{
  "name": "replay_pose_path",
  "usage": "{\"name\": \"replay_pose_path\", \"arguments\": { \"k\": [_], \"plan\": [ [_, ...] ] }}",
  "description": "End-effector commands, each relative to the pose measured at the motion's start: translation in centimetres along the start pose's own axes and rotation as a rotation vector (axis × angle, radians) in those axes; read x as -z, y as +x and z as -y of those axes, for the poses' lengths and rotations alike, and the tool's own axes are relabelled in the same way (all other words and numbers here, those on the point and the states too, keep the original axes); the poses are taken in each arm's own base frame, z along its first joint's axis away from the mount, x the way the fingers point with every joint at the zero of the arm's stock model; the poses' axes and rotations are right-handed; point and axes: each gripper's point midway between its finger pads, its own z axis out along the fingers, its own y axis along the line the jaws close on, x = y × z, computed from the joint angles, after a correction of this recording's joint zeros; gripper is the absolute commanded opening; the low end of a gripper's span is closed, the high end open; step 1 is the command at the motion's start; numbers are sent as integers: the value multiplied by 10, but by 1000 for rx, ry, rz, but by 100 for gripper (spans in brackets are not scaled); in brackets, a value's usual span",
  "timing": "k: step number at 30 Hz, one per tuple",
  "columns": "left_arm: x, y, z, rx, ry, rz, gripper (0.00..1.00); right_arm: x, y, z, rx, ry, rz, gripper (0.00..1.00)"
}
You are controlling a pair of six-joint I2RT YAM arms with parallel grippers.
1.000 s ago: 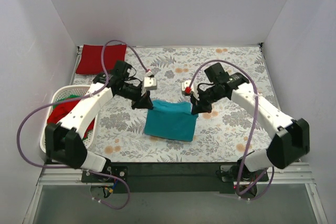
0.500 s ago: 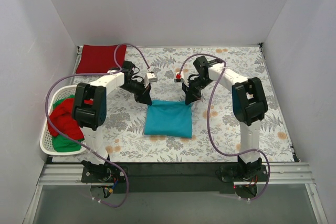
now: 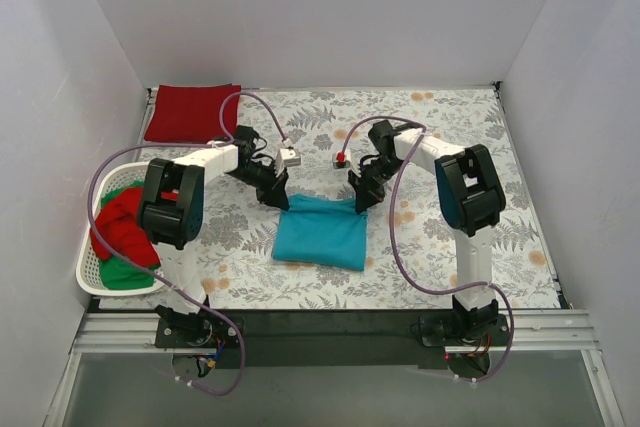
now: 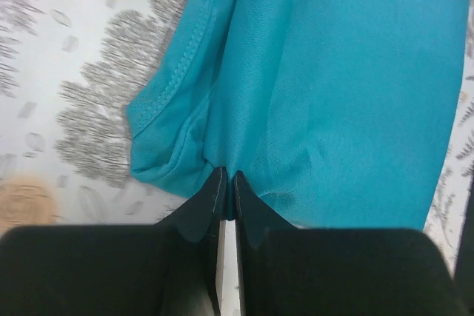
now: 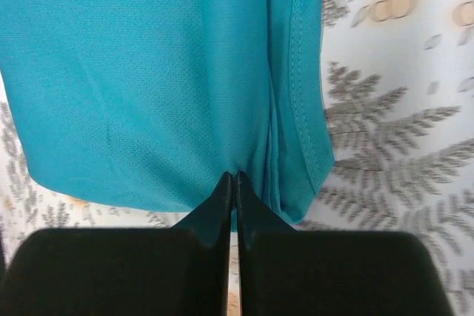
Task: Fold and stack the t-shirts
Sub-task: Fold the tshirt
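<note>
In the top view, a teal shirt (image 3: 320, 239) is seen folded into a small rectangle near the middle of the flower-printed counter (image 3: 450, 137). Its far left corner is gripped by the left tool (image 3: 279, 201) and its far right corner by the right tool (image 3: 358, 204). Both tools are kept low, at the far edge of the shirt, and the rest of the fabric lies flat on the counter toward the arm bases. A red shirt (image 3: 192, 112), folded flat, is placed in the far left corner of the counter, well apart from the teal one. A white basket (image 3: 92, 285) stands at the left edge. Inside it a second red shirt (image 3: 118, 222) is heaped beside a green shirt (image 3: 128, 272).

In the left wrist view, the two fingers (image 4: 201, 212) are pressed nearly together, with only a thin slit between them, and teal fabric is pinched at their tips. A stitched hem is seen on the left side, where several layers are bunched. The counter print is visible to the left.

In the right wrist view, the fingers (image 5: 255, 212) are likewise closed to a hairline gap on the teal fabric. A stitched hem runs along the right side of the shirt. The fern print of the counter is seen beyond it.
</note>
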Motion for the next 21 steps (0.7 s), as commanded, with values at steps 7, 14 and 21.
{"name": "replay_pose_path", "arguments": {
  "k": [7, 14, 21],
  "plan": [
    [24, -8, 69, -29, 80, 32, 0, 17, -9, -75, -37, -66, 55, 1],
    [29, -31, 37, 9, 27, 70, 0, 29, -36, -55, -18, -30, 94, 1],
    [16, -25, -2, 97, -20, 20, 59, 19, -21, -14, -52, 1, 32, 38]
  ]
}}
